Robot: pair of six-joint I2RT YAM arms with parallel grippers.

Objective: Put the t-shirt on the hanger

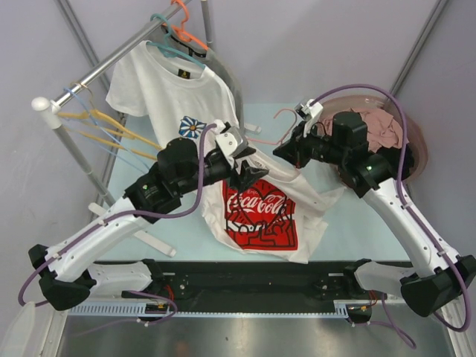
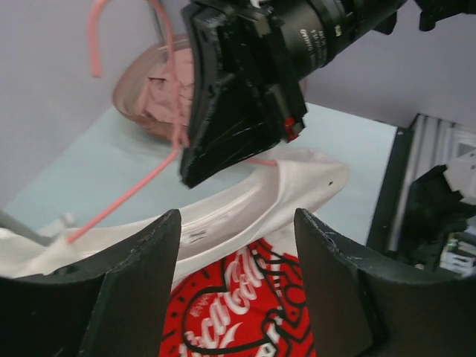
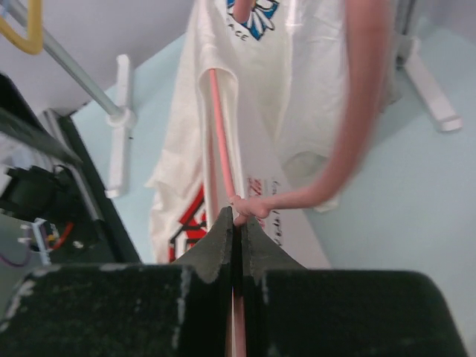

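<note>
The right tool (image 3: 238, 223) pinched the pink hanger (image 3: 221, 134), one arm tucked inside the t-shirt (image 1: 260, 216) on the desk (image 1: 357, 223). The left tool (image 2: 236, 217) hung spread above the shirt.

The left arm (image 1: 89, 238) and right arm (image 1: 416, 230) wear white shells on the long links far behind the grippers and black housings nearer them. A purple cable (image 1: 186, 212) trails back from each wrist. The left gripper (image 1: 251, 175) has matte black, wedge-shaped fingers (image 2: 134, 290) with scuffed edges. The right gripper (image 3: 238, 222) matches, with a red part (image 2: 291, 128) at the fingers' base and a white camera mount (image 1: 309, 111) behind.
</note>
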